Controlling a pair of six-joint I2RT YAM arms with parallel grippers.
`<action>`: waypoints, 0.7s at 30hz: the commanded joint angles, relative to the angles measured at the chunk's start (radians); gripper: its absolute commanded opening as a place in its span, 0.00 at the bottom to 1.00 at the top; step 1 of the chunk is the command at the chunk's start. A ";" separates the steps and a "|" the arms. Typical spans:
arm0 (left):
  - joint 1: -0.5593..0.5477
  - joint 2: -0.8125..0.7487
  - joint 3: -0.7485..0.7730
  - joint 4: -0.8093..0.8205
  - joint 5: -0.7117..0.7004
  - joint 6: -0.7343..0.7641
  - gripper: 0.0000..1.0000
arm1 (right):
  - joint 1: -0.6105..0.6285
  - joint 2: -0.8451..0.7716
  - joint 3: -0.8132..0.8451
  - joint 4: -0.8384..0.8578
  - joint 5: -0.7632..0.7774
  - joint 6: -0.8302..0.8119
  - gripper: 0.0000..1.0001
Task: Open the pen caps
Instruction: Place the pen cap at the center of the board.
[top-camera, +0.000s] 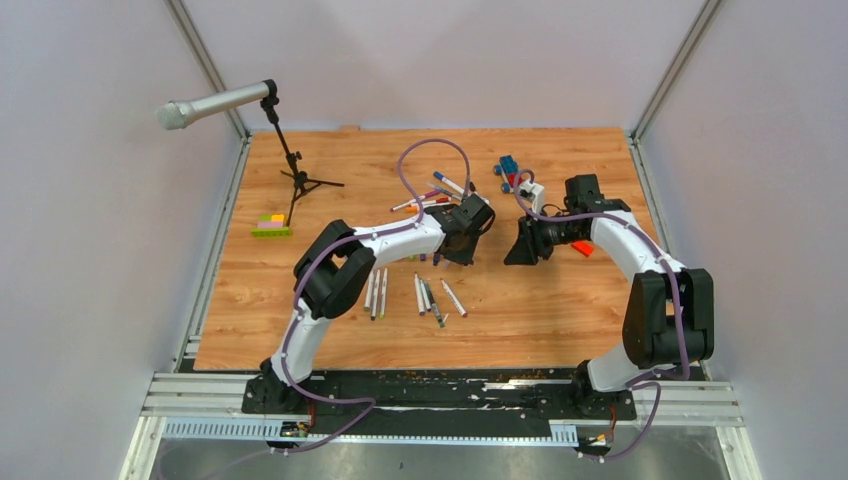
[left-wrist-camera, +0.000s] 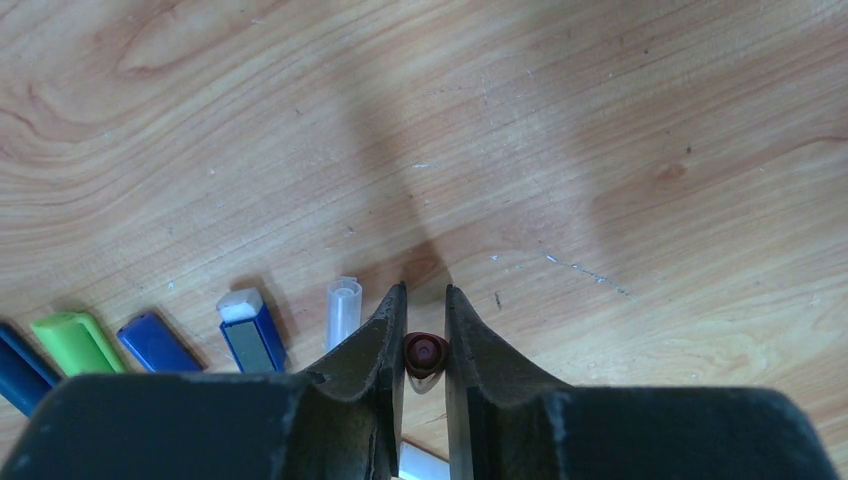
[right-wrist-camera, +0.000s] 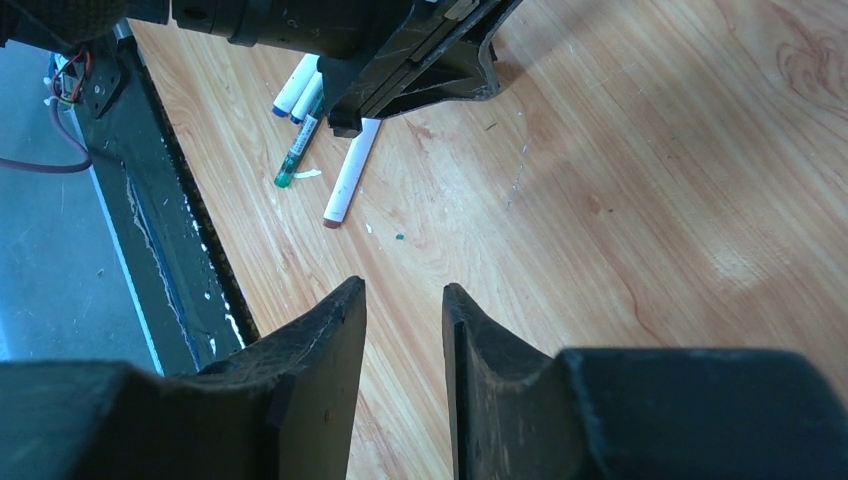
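Note:
My left gripper (left-wrist-camera: 426, 300) is shut on a small dark red pen cap (left-wrist-camera: 425, 352), whose round end faces the left wrist camera, just above the wood. Left of it on the table lie loose pen caps: a clear one (left-wrist-camera: 342, 310), a blue one with a white end (left-wrist-camera: 250, 330), another blue (left-wrist-camera: 155, 342) and a green (left-wrist-camera: 75, 342). My right gripper (right-wrist-camera: 405, 295) is open and empty, and faces the left gripper (top-camera: 470, 225) across a short gap. Pens (top-camera: 430, 297) lie in front of the left arm, others (top-camera: 375, 293) beside it, several more (top-camera: 435, 195) behind.
To the right of my right gripper (top-camera: 522, 245) lies an orange block (top-camera: 583, 248). A blue-and-red toy car (top-camera: 510, 170) sits at the back. At the back left a microphone stand (top-camera: 292, 180) rises over a green-yellow brick bar (top-camera: 270, 229). The table's black front rail (right-wrist-camera: 150, 220) shows to my right gripper's left.

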 joint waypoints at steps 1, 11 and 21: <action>-0.003 0.037 0.034 -0.076 -0.032 0.011 0.25 | -0.011 -0.020 0.012 0.000 -0.044 -0.032 0.35; -0.003 0.041 0.079 -0.101 -0.040 0.016 0.29 | -0.019 -0.021 0.014 -0.007 -0.055 -0.039 0.35; -0.002 0.026 0.117 -0.115 -0.023 0.026 0.32 | -0.025 -0.021 0.014 -0.014 -0.064 -0.047 0.35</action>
